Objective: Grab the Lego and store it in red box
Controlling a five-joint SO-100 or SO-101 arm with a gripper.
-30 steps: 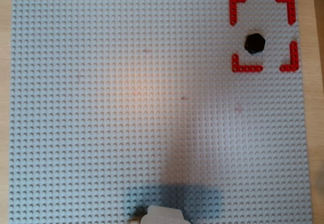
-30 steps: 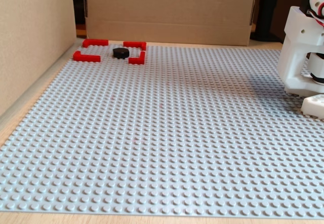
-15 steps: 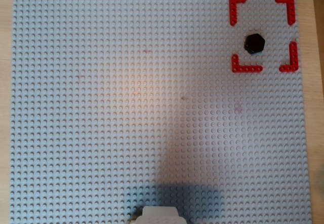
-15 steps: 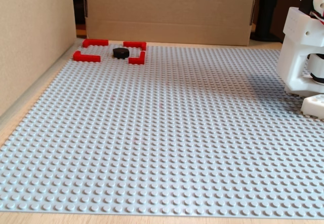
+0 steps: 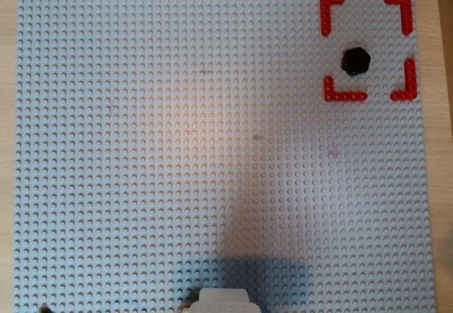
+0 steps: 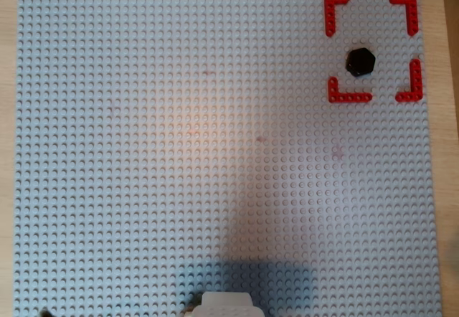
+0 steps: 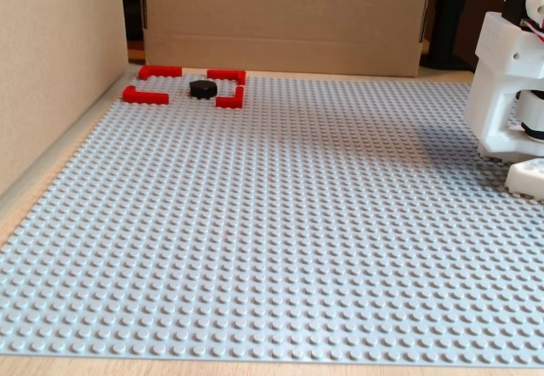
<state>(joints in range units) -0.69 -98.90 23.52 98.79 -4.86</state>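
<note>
The Lego (image 5: 355, 60) is a small glossy black hexagonal piece. It rests on the grey studded baseplate (image 5: 177, 150) inside the red box (image 5: 330, 1), near the box's lower left corner piece in both overhead views (image 6: 360, 61). In the fixed view the Lego (image 7: 202, 88) sits at the far left between the red corner pieces (image 7: 145, 97). Nothing touches it. Of the arm I see only the white base (image 7: 508, 87) at the right edge of the fixed view and a white part (image 5: 224, 302) at the bottom edge of the overhead views. The gripper's fingers are out of view.
Cardboard walls (image 7: 289, 14) stand behind the baseplate and along its left side (image 7: 51, 61) in the fixed view, close to the red box. The arm casts a shadow (image 5: 262, 277) over the bottom middle of the plate.
The upper part of the arm at the right edge of the fixed view has shifted slightly. The Lego and the red pieces have not moved.
</note>
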